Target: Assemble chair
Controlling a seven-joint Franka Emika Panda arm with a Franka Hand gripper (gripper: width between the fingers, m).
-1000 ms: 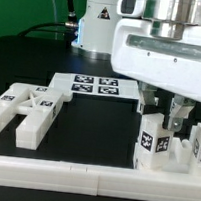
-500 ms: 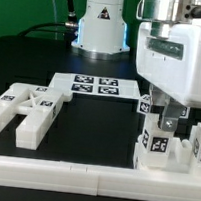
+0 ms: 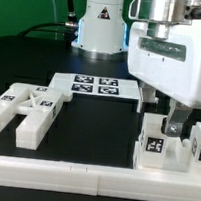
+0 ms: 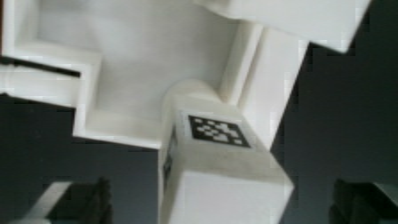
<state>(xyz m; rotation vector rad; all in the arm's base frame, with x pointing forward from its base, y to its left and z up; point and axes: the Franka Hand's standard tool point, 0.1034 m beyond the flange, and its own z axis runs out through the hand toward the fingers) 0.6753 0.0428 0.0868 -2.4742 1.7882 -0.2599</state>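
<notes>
**A:** Exterior view first: where do we place the gripper (image 3: 174,126)?

**B:** We see it low on the exterior view's right, hanging directly over a white block (image 3: 154,146). Its dark fingers (image 3: 175,120) reach down on either side of the block's top.

**A:** Has it got hold of the block?

**B:** We say no. In the wrist view the fingers (image 4: 71,200) stand wide apart, one on each side of the block (image 4: 222,175), with a dark gap between each finger and the plastic. So the jaws are spread and nothing is gripped.

**A:** Which way does the block point?

**B:** It stands upright on a white base, with its long axis vertical and in line with the fingers. One tagged face is turned to the exterior camera. In the wrist view the block rises toward the lens, with a tag showing on it. A flat white plate (image 4: 125,90) lies beyond it, and we cannot tell whether the two are joined.

**A:** Anything beside it?

**B:** A second tagged block (image 3: 200,151) stands just beside it, toward the exterior view's right, cut off by the picture's edge.

**A:** And the rest of the chair?

**B:** Well apart from the gripper, on the exterior view's left, two long blocks (image 3: 34,124) lie flat side by side. Their long axes run from the rail (image 3: 81,174) toward the marker board (image 3: 95,86). A crosspiece joins them at their tagged far ends.
</notes>
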